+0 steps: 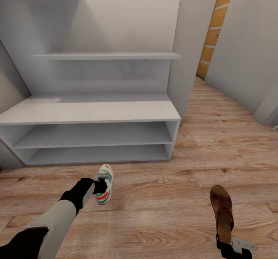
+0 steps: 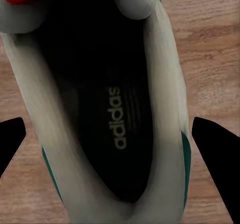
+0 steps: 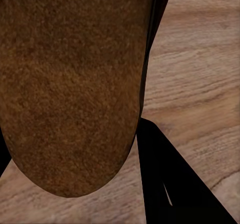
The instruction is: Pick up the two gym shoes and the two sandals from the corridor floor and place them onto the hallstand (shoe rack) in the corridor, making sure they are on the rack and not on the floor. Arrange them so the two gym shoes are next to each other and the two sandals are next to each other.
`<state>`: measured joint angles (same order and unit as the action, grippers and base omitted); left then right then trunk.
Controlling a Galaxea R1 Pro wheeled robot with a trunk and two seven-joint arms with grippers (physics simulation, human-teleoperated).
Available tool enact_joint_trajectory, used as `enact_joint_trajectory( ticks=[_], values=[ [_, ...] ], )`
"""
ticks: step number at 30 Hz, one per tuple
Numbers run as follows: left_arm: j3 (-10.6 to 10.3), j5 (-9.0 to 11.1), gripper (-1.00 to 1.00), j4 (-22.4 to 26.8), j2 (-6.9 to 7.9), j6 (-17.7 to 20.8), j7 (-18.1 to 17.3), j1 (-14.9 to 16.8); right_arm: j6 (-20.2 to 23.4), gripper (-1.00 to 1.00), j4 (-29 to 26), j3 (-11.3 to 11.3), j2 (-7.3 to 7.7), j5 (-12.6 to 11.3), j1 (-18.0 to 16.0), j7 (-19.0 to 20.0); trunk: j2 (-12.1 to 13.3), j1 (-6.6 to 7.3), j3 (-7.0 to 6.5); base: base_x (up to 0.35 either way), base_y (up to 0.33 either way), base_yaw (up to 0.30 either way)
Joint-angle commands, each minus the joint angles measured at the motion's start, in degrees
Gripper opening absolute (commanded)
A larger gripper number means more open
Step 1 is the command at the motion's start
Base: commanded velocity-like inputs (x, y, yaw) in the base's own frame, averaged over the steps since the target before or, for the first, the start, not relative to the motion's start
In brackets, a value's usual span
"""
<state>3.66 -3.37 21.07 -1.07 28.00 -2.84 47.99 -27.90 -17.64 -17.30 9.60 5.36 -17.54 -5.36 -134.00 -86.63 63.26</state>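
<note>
While the hallstand (image 1: 92, 110) fills the far left of the scene with all its tiers and shelves bare, the corridor floor (image 1: 162, 197) runs in front of it and away to the far right. At near left, the left gripper (image 1: 101, 182) has its jaws on either side of a gym shoe (image 1: 104, 189), closed on its collar as it seems; the left wrist view looks into the shoe's dark opening (image 2: 107, 114) with one finger (image 2: 217, 154) at each side. Whether the sole is clear of the planks I cannot tell. At near right, the right gripper (image 1: 226, 243) grips a sandal (image 1: 222, 209) by its heel end, toe pointing far.

I judge both grasps are at one end only, so either shoe could swing or slip out during the carry. A low lift could also knock the toe against the edge of the hallstand top.
</note>
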Motion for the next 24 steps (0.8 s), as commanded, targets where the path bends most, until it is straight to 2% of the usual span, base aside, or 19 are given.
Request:
enact_joint_trajectory(
  ticks=[1,10,11,12,15,18,24],
  values=[
    [0.38,-0.38,-1.0,0.11,-0.05,0.63,0.06,0.32,-0.14,-1.0,0.09,-0.19,-0.02,0.36,-0.04,-0.27,-0.02,0.01,0.05,0.0,0.0,0.0],
    [0.04,-0.33,-1.0,1.19,-0.03,0.47,1.43,0.36,-0.14,-1.0,0.06,-0.19,-0.02,0.27,-0.04,-0.11,-0.02,0.01,0.05,0.0,0.0,0.0],
    [-0.79,-0.31,-1.0,2.88,-0.2,0.72,1.46,0.35,-0.14,-1.0,0.08,-0.19,-0.04,0.24,-0.04,-0.12,-0.02,0.01,0.05,0.0,0.0,0.0],
    [-4.67,-0.4,-1.0,7.27,-1.19,1.43,1.5,0.37,-0.14,-1.0,0.08,-0.19,-0.09,0.2,-0.04,-0.14,-0.02,0.01,0.05,0.0,0.0,0.0],
    [-8.15,-0.45,-1.0,9.14,-1.91,3.5,1.54,0.48,-0.14,-1.0,0.07,-0.19,-0.1,0.19,-0.03,-0.12,-0.02,0.01,0.05,0.0,0.0,0.0],
    [-9.45,-0.42,-1.0,9.78,-2.15,5.05,1.59,0.49,-0.14,-1.0,0.0,-0.19,-0.09,0.18,-0.04,-0.12,-0.02,0.01,0.05,0.0,0.0,0.0],
    [-9.95,-0.41,-1.0,10.35,-2.14,5.66,1.61,0.27,-0.14,-1.0,-0.07,-0.19,-0.11,0.18,-0.04,-0.17,-0.02,0.01,0.05,0.008,0.0,0.0]
  ],
)
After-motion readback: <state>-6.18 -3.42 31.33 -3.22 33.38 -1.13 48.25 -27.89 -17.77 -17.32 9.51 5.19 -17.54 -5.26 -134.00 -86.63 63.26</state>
